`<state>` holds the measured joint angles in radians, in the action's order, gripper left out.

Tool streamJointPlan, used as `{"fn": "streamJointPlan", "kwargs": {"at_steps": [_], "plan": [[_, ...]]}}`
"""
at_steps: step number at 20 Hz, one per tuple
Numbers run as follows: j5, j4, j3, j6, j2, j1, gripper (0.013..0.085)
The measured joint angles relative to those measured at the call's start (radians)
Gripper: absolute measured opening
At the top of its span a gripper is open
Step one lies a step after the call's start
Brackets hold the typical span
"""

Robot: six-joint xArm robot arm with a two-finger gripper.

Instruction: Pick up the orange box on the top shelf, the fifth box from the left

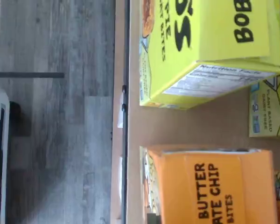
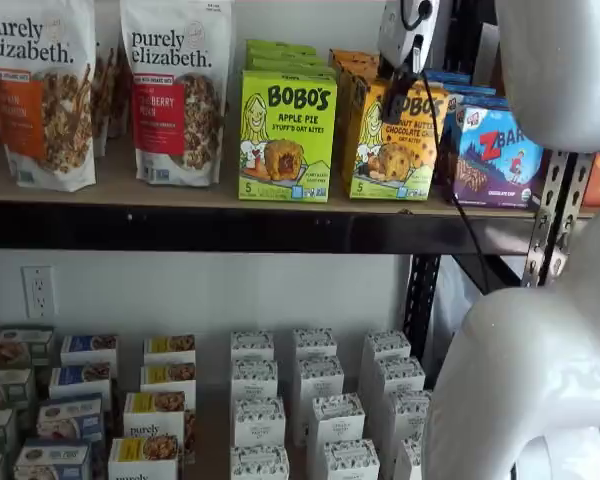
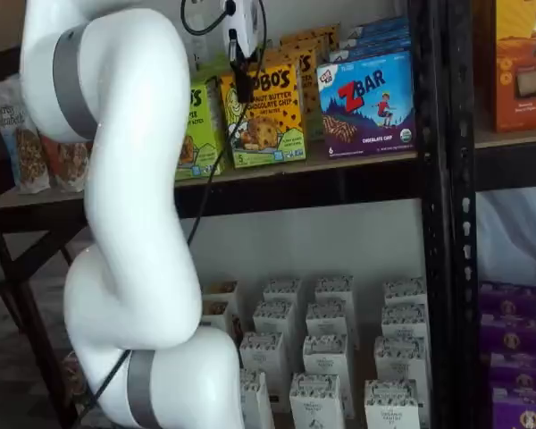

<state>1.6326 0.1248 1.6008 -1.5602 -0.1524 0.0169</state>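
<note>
Item: the orange box (image 2: 394, 140) — upright yellow-orange Bobo's carton, cartoon girl at its upper corner, oat bite pictured mid-face, green strip along the bottom, lettering reading "Butter Chocolate Chip" where the arm does not cover it.

Location: front row of the top shelf (image 2: 180, 190), standing between the lime-green Apple Pie box (image 2: 286, 135) and the blue ZBar box (image 2: 494, 155); more orange cartons are stacked behind it. The wrist view shows its top panel (image 1: 210, 186) beside the green carton's top, with a bare strip of board between the two.

Relation to tool: the gripper (image 3: 243, 79) hangs in front of the carton's upper front edge, white body above, black fingers down over the top of the face. The box therefore lies behind the fingertips, its long axis vertical. In my judgement the approach is from above and front, onto the top edge.

Tool state: fingers closed together, no gap between them — whether they are already pinching the carton's top, the views do not settle
</note>
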Motion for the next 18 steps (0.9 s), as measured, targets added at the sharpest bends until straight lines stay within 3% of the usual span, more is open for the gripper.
{"fn": "streamJointPlan", "kwargs": {"at_steps": [9,18], "plan": [[0.065,0.023,-0.001,-0.008,-0.044,0.018,0.0250],[0.089,0.035,-0.060,0.006,-0.144,0.012,0.0250]]}}
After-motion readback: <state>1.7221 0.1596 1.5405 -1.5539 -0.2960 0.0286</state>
